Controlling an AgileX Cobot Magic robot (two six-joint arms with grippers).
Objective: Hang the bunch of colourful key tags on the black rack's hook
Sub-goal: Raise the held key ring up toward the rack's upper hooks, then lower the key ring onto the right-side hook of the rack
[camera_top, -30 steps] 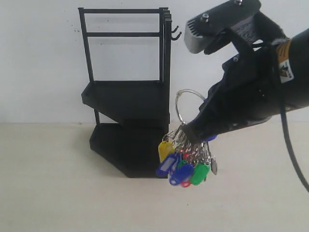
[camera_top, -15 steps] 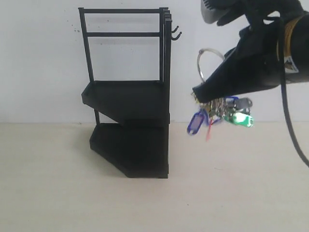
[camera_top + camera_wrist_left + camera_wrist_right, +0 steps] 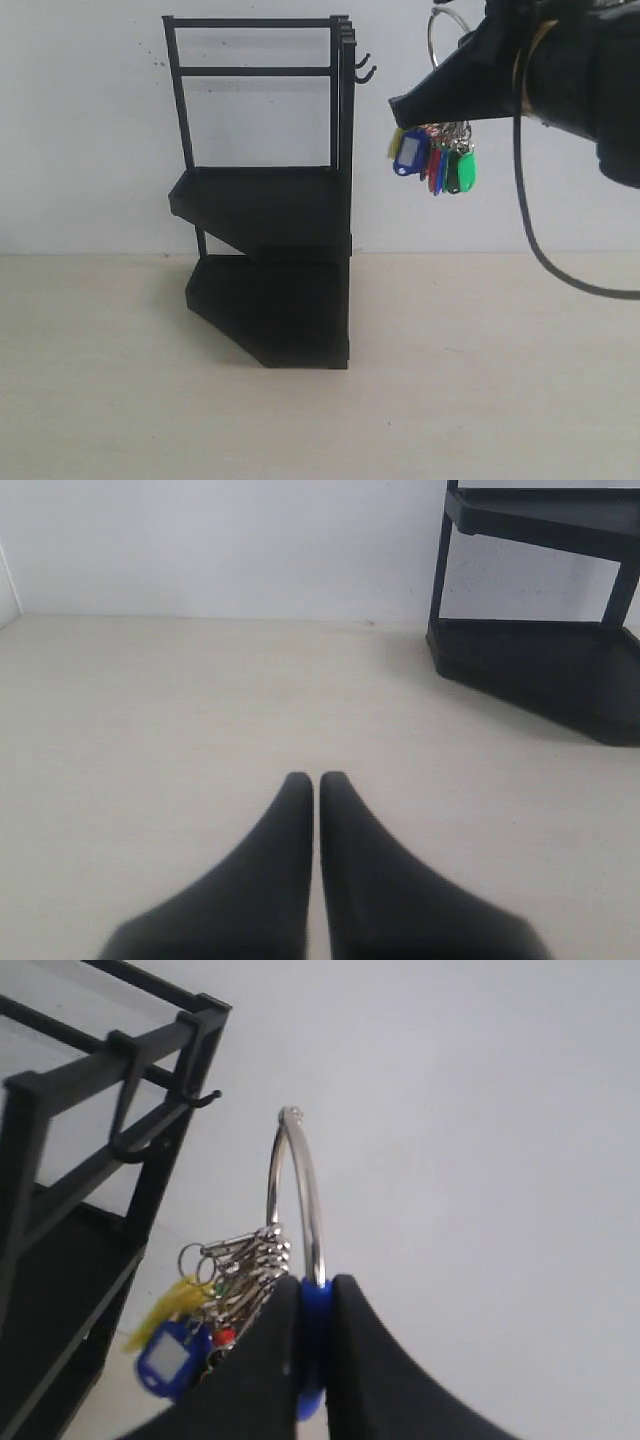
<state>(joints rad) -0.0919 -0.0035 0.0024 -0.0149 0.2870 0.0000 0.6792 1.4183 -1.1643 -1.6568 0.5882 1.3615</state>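
Aloft, the right hand [image 3: 398, 104] clamps the colourful key tag bunch [image 3: 436, 158] near the black rack [image 3: 265, 210]. The left hand [image 3: 316, 785] is pressed together.

One black rack [image 3: 345, 150], with two solid shelves, upper shelf [image 3: 255, 205] and lower shelf [image 3: 265, 310], and two horizontal bars [image 3: 255, 71] across the top of the frame. Two small hooks [image 3: 364, 68] on the upper side post. One colourful key tag bunch [image 3: 434, 158]: one large silver ring [image 3: 297, 1195], one blue loop [image 3: 314, 1325], small rings too tightly packed to count, tags in at least four colours (yellow, blue, red, green), exact number impossible to tell. Two grippers, left gripper [image 3: 316, 780] and right gripper [image 3: 315, 1285], two black fingers each. One pale table [image 3: 120, 380]
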